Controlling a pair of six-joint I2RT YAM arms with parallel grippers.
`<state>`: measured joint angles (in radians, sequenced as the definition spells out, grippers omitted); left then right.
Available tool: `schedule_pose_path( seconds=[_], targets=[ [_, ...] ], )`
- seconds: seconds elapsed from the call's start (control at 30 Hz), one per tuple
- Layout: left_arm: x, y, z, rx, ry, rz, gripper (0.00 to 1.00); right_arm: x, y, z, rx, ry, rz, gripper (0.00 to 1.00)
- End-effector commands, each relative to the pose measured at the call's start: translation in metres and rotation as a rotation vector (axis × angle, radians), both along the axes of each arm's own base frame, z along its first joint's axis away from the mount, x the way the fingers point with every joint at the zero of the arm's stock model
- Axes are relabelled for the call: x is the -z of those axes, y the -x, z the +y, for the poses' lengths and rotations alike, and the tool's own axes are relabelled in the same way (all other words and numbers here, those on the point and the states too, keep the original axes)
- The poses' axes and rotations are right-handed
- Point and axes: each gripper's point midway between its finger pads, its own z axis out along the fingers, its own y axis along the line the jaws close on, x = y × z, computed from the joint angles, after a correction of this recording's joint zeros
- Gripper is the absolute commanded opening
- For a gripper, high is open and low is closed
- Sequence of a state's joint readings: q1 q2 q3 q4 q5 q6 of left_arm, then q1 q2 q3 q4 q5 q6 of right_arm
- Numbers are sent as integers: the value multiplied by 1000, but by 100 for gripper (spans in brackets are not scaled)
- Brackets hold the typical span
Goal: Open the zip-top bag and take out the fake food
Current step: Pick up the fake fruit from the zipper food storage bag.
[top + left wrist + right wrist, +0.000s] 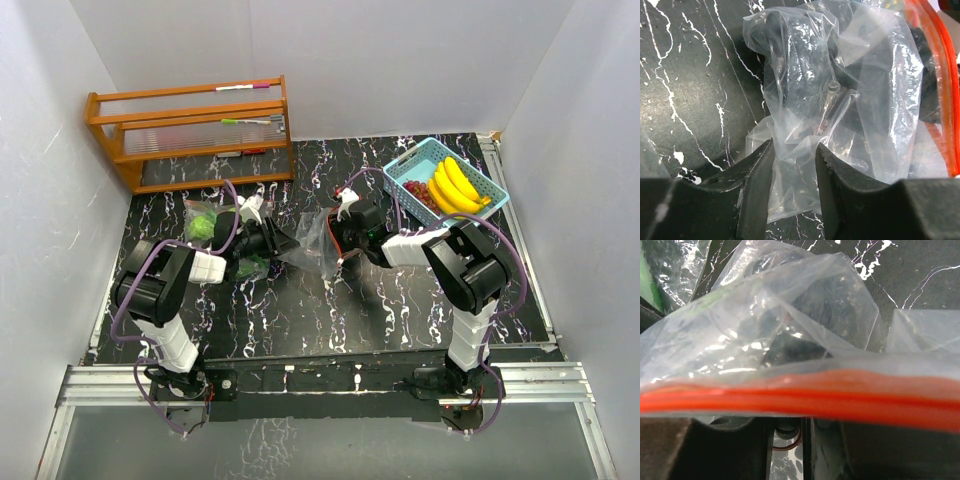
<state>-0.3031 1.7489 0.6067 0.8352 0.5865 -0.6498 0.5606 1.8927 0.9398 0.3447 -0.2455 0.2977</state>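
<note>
The left gripper is closing on the zip-top bag [840,75], its fingers [757,185] narrowly parted with a fold of clear film between them. The right gripper [788,435] is masked by the orange zip strip [800,400] – its grip cannot be told. Bananas [455,185] and a grape cluster [420,192] lie in the basket [405,165] – green pieces [204,226] are seen beside the left arm.

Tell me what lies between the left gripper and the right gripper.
The clear zip-top bag spans that gap, seen in the top view; the left gripper is closing on its plastic.
</note>
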Motion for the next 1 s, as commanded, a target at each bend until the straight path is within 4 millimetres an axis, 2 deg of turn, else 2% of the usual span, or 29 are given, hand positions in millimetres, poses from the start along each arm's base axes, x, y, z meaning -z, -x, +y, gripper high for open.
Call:
schedule_pose_path(
  seconds=[0.0, 0.1, 0.17, 0.37, 0.53, 0.57, 0.7, 0.97],
  targets=[
    [-11, -2, -8, 26, 28, -46, 30, -27, -5, 5, -7, -50, -66, 22],
    [-13, -2, -9, 30, 33, -51, 16, -27, -4, 5, -8, -51, -64, 22],
    [-14, -2, -10, 32, 33, -53, 0, -27, -3, 5, -10, -52, -64, 22],
    [-12, -8, 0, -56, 26, -35, 0, -40, -2, 4, -13, -58, -85, 22],
    [-16, -19, 18, -168, -5, -46, 0, -51, -5, -10, 27, -65, -98, 22],
    [-18, -21, 20, -178, -12, -52, 0, -63, -6, -13, 30, -83, -113, 22],
    [-22, -25, 26, -204, -38, -64, 0, -84, -5, -19, 25, -116, -141, 22],
    [-20, -23, 33, -253, -48, -64, 0, -109, -6, -32, 48, -143, -175, 22]
  ],
)
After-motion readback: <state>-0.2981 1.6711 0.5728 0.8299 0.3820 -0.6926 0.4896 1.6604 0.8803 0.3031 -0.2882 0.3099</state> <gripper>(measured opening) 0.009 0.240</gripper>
